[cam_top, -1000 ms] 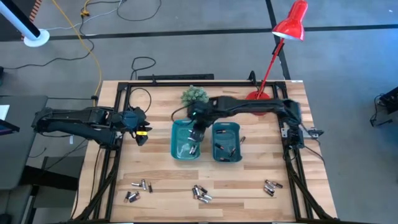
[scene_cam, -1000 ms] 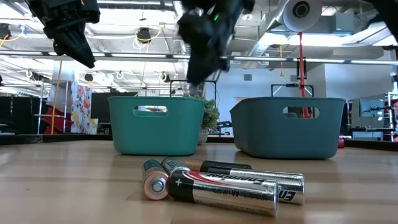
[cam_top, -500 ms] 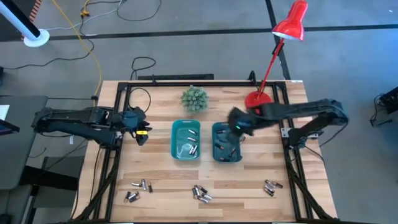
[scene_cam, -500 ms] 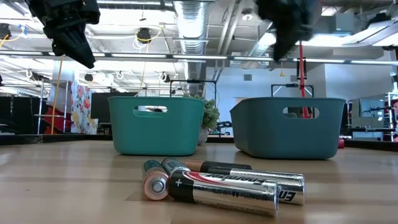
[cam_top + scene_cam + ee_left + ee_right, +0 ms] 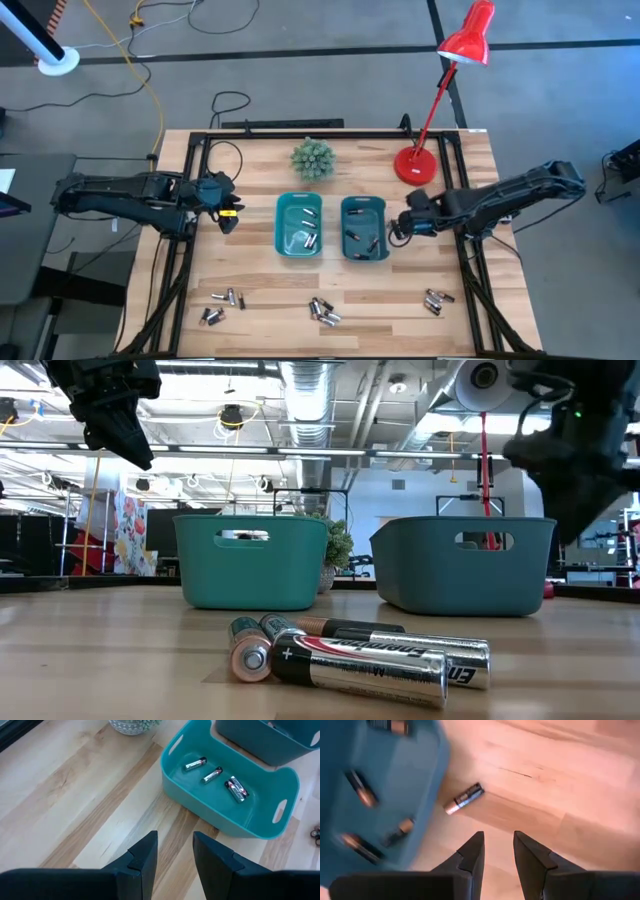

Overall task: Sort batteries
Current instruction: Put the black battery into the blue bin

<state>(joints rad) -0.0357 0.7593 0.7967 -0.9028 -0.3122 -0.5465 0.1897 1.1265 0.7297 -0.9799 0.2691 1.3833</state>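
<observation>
Right gripper point(image 5: 398, 229) — fingers slightly spread, empty — hovers just beside the right teal bin point(image 5: 364, 229), above a loose battery point(image 5: 463, 798). Left gripper point(image 5: 226, 213) waits left of the left bin point(image 5: 299, 226), likewise parted.

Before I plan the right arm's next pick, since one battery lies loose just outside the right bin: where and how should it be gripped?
Grip the loose battery at mid-body, fingers across its width, coming straight down. It lies flat on the wood beside the right bin, seemingly apart from the wall, so keep the fingers clear of it. The right gripper is open and close by; the left gripper waits off to the left.

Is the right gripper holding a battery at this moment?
No: in its wrist view the right gripper stands open and empty, a lone battery lying on the table ahead.
</observation>
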